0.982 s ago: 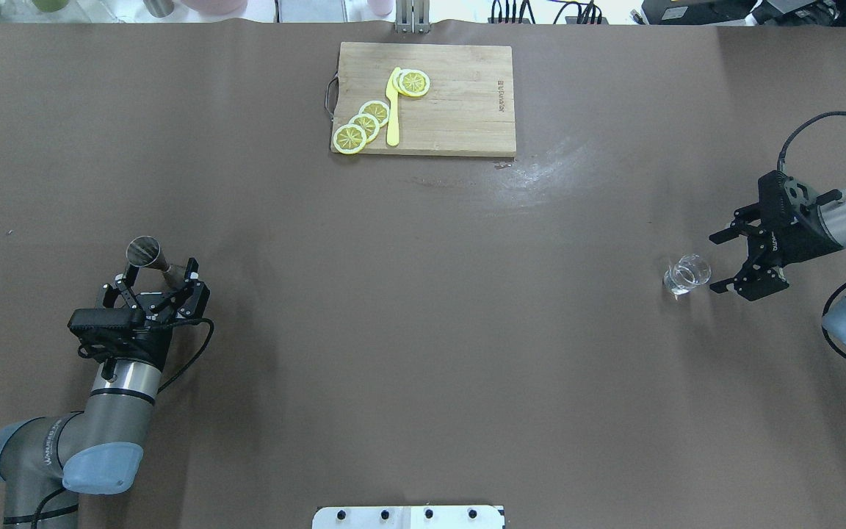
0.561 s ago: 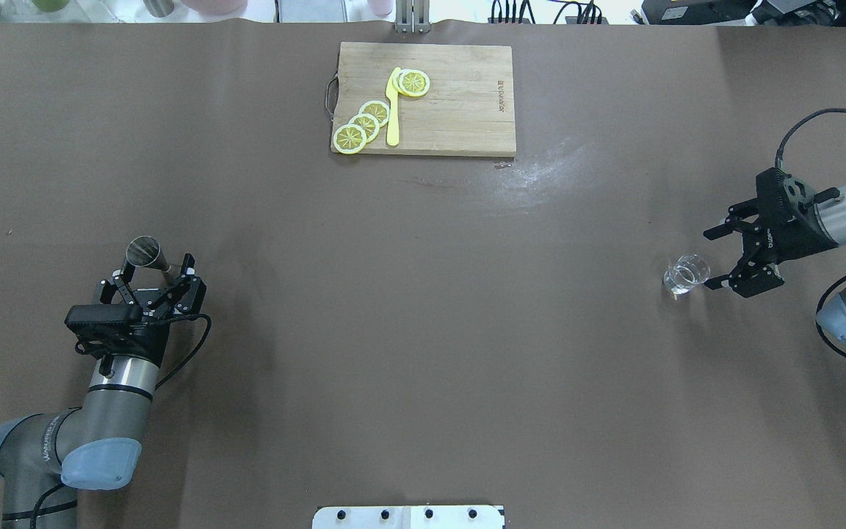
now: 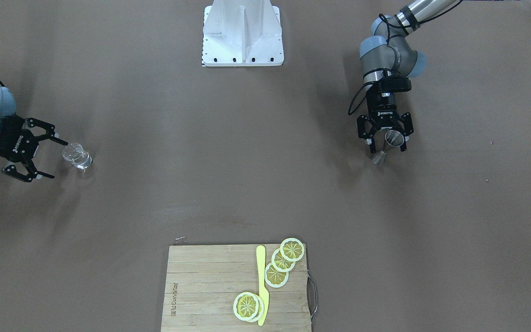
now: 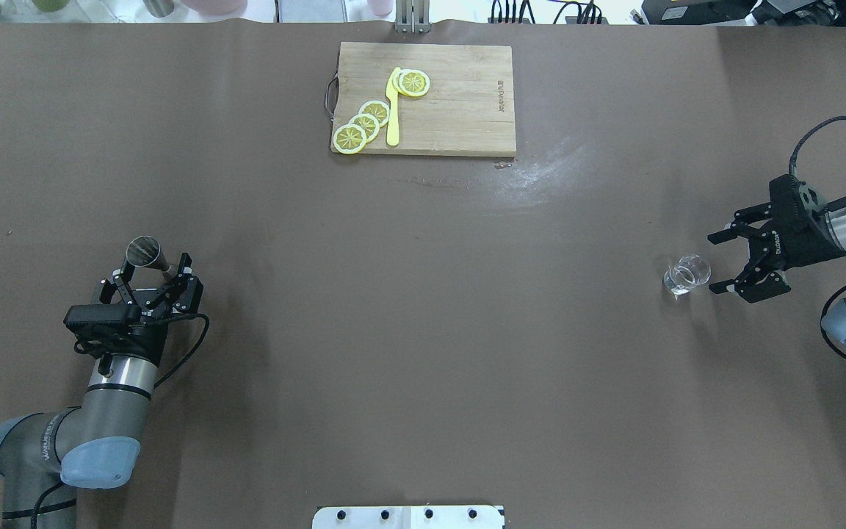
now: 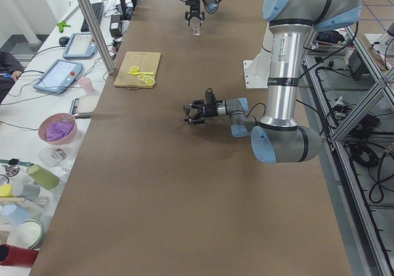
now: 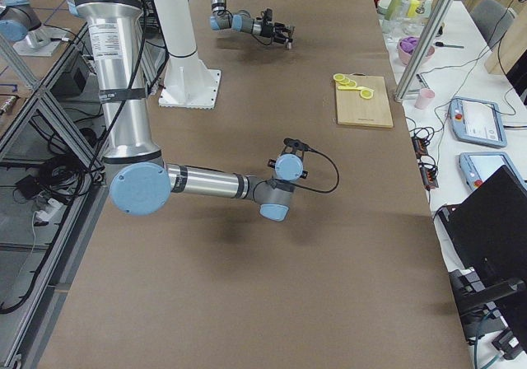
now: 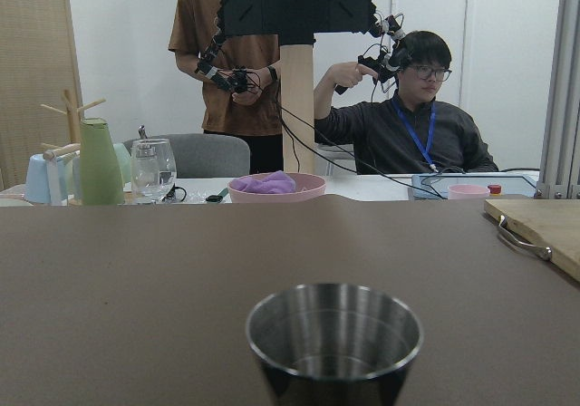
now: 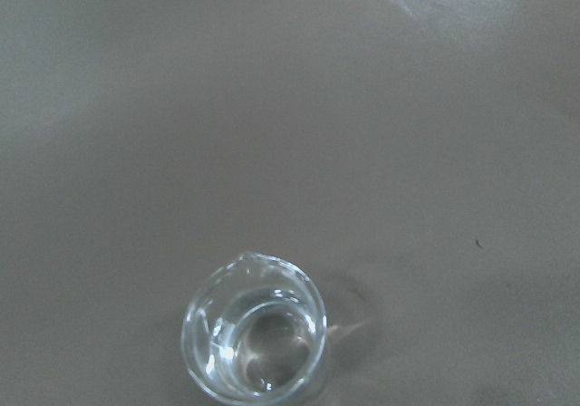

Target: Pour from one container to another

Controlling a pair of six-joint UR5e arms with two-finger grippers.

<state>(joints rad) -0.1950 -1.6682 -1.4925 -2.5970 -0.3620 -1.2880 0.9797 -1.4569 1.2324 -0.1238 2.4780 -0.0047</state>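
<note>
Held right gripper (image 4: 717, 263) still beside glass beaker (image 4: 686, 273), jaws spread. Kept left gripper (image 4: 156, 270) astride steel jigger (image 4: 145, 252), jaws also spread. Gripped nothing yet, so no pouring soon.

Wooden cutting board (image 4: 460, 103), lemon slices (image 4: 350, 138) and yellow knife (image 4: 393, 110) on it, brown table (image 4: 423, 294)

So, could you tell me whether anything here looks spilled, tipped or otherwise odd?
Only a pale smear on the table just off the board, with a speck beside it: glare or a dried spill, I cannot tell. The jigger and beaker stand upright, with no puddle.
</note>
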